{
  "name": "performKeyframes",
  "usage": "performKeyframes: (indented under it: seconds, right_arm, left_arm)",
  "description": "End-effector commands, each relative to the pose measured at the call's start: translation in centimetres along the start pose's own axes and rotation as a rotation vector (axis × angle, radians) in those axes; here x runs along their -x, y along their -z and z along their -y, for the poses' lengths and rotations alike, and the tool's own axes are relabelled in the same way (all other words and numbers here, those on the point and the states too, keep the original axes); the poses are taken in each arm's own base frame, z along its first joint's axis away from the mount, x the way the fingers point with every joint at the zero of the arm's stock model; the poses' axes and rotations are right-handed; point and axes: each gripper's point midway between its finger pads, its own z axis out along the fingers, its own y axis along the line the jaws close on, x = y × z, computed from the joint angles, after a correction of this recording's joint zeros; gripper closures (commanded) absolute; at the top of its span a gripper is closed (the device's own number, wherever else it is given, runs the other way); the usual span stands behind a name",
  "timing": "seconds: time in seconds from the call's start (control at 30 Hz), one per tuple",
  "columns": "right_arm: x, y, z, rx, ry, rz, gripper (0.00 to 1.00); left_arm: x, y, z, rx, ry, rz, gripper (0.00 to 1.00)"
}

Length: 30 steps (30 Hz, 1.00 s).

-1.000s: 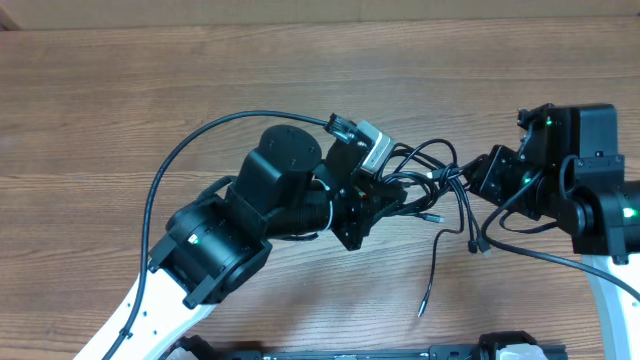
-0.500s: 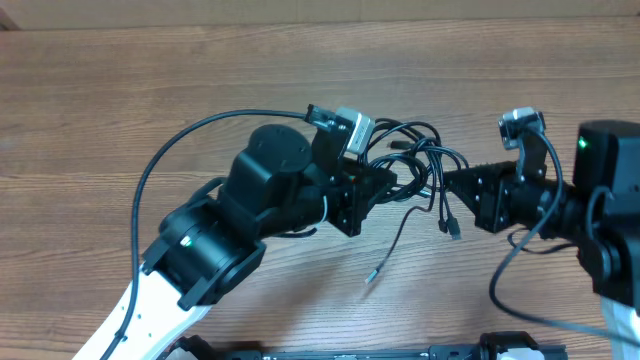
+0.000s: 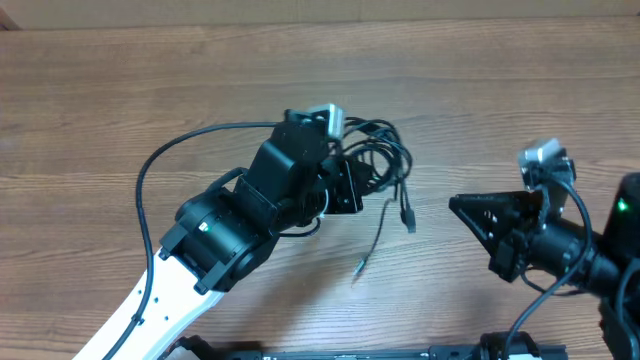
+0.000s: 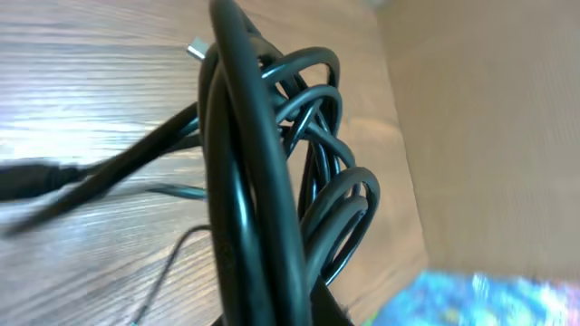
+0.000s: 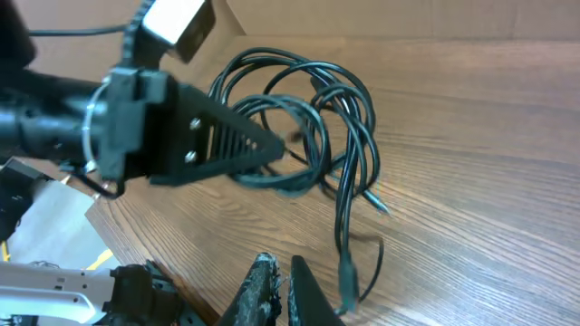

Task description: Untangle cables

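One clear left tool (image 5: pixel 276 149) grip on cables (image 5: pixel 299 181): right wrist and overhead views.

We see a wood-grain counter (image 3: pixel 120 100) meeting a plain tan wall (image 4: pixel 489 136), soft glare across the wood.

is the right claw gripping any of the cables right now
No, the right claw is shut on nothing and sits apart from the cables, which hang bunched from the left claw.
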Motion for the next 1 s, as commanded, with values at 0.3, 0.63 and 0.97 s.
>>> performKeyframes:
  seconds: [0.3, 0.63, 0.97]
  right_arm:
    - [-1.1, 1.5, 6.2, -0.382, -0.086, -0.023, 0.2]
    - [-1.2, 0.8, 4.1, -0.25, 0.127, -0.06, 0.18]
    - [-1.5, 0.3, 0.8, -0.051, 0.228, -0.059, 0.4]
  left_arm:
    - [-0.8, 0.7, 3.5, -0.179, -0.379, -0.044, 0.96]
    - [-3.3, 2.1, 6.9, -0.431, -0.695, -0.108, 0.96]
    - [-3.6, 2.7, 8.1, -0.505, -0.714, -0.109, 0.96]
